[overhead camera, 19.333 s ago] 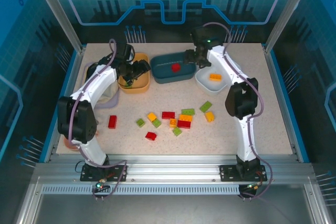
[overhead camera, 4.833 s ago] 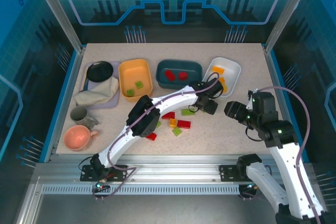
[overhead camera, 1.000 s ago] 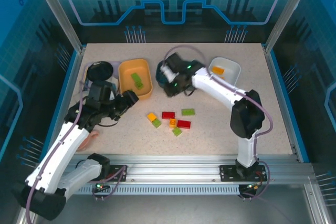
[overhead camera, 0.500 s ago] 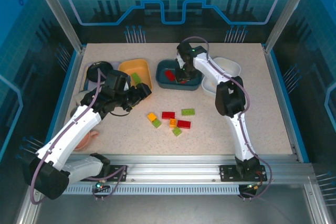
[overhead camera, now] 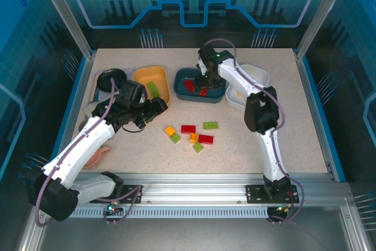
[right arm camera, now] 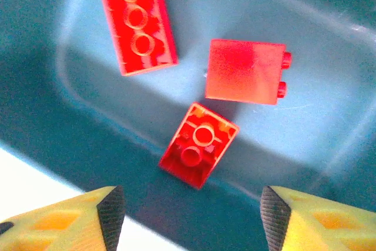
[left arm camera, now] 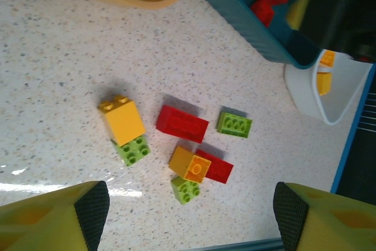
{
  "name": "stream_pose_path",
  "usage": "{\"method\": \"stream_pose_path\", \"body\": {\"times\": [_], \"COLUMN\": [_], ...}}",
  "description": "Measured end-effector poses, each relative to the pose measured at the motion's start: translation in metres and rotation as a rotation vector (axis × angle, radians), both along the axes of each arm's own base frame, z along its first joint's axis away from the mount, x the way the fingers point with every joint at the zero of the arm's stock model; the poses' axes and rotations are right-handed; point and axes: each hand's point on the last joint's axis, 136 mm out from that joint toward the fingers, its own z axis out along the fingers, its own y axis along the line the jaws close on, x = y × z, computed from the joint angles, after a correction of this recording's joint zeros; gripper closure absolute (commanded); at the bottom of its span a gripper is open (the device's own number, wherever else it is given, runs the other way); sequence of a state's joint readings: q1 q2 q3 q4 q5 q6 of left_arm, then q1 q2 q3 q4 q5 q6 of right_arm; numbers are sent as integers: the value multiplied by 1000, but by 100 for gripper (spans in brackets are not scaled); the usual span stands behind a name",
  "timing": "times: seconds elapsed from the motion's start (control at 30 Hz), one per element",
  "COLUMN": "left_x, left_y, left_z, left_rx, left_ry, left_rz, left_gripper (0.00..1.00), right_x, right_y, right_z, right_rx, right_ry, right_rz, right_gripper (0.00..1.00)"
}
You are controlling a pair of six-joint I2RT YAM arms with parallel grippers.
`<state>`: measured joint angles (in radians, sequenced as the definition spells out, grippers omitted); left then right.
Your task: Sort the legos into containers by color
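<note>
Several loose legos lie mid-table: an orange brick on a green one, a red brick, a green brick, and an orange, red and green cluster. My left gripper hovers open left of them, holding nothing. My right gripper stands open over the dark teal tub, where three red bricks lie. A green brick rests in the yellow-orange tub. The white tub is partly hidden behind the right arm.
A black round bowl and a crumpled cloth sit at the back left, beside the left arm. A pink mug peeks from under that arm. Bare tabletop stretches right of the loose bricks.
My right gripper has stayed over the teal tub and stands open; another red brick now shows inside. My left gripper has edged slightly toward the loose bricks.
</note>
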<state>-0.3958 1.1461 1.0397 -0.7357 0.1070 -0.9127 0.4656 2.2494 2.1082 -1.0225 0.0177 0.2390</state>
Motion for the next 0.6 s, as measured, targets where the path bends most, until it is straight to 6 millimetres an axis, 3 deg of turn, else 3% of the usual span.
{"method": "stream_pose_path", "body": {"times": [0.13, 0.2, 0.27, 0.33, 0.47, 0.6], "left_x": [-7, -13, -20, -27, -53, -81], "left_y": [7, 15, 23, 30, 49, 64], "left_z": [-6, -9, -6, 2, 18, 20], "left_rx": [33, 56, 75, 73, 54, 35], "left_ry": [36, 59, 60, 33, -18, -48], "left_rz": [20, 50, 77, 107, 168, 204], "left_gripper": [25, 26, 26, 26, 26, 25], "right_x": [-32, -57, -81, -107, -161, -192], "right_y": [4, 16, 35, 61, 110, 135], "right_z": [62, 88, 97, 87, 31, -21], "right_rx": [44, 73, 87, 80, 10, -69], "right_ry": [-149, -221, -254, -249, -151, -56], "right_rz": [47, 102, 171, 256, 412, 484], "right_gripper": [36, 33, 31, 29, 26, 23]}}
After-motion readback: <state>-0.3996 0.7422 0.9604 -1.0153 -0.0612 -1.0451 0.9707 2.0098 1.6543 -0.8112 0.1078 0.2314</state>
